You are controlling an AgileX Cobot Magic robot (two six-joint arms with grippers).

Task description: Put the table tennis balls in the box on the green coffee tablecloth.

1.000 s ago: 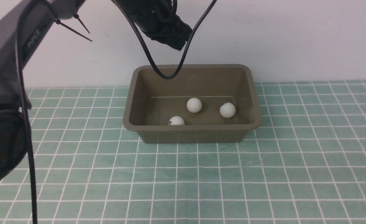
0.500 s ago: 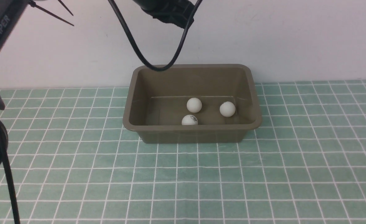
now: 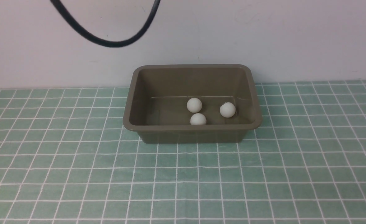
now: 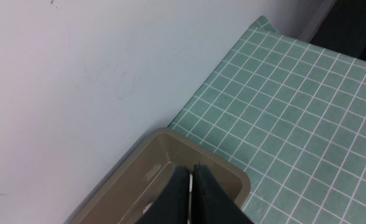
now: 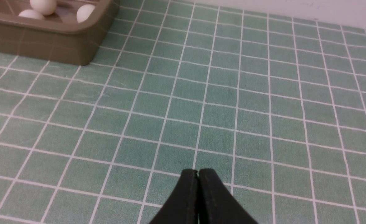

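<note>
Olive-brown box sits on the green coffee tablecloth, holding all three table tennis balls. The left gripper, above a box corner, and the right gripper, over cloth, are both closed and empty. Risk: the dangling cable could snag the rim and spill them.

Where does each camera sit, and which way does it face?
Front view: between the arms, facing forward at an olive-brown plastic box holding white table tennis balls on green checked tablecloth; a black cable shows.
Left wrist view: above the box's corner, looking down; shut left gripper shows.
Right wrist view: low over the cloth, facing open cloth, the box at the top-left edge; shut right gripper shows.
Shared: all see the box.
</note>
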